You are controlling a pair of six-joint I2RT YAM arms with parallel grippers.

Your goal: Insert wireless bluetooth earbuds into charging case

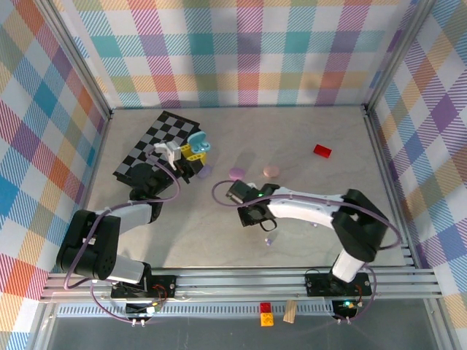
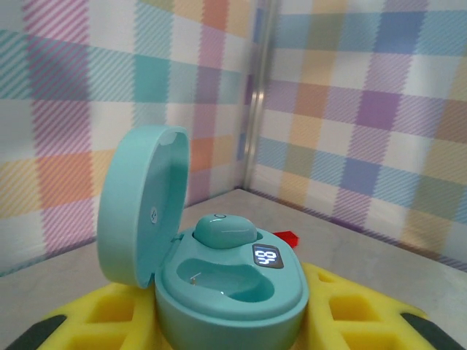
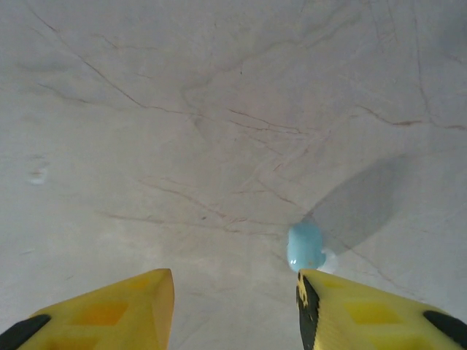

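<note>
My left gripper (image 2: 230, 324) is shut on the open teal charging case (image 2: 233, 292) and holds it up over the checkered mat (image 1: 149, 142). The case's lid stands up on the left. One teal earbud (image 2: 224, 232) sits in the far socket, and the near socket (image 2: 222, 281) is empty. My right gripper (image 3: 235, 292) points down at the table with its yellow fingers open and nothing between them. A light blue earbud (image 3: 305, 246) lies on the table just past the right fingertip (image 3: 328, 292). A lavender earbud (image 1: 268, 240) lies near the right arm.
A lavender case (image 1: 237, 173) and a pink case (image 1: 271, 170) lie mid-table, and a small lavender piece (image 1: 206, 170) lies by the mat. A red block (image 1: 322, 150) lies at the back right. Plaid walls enclose the table.
</note>
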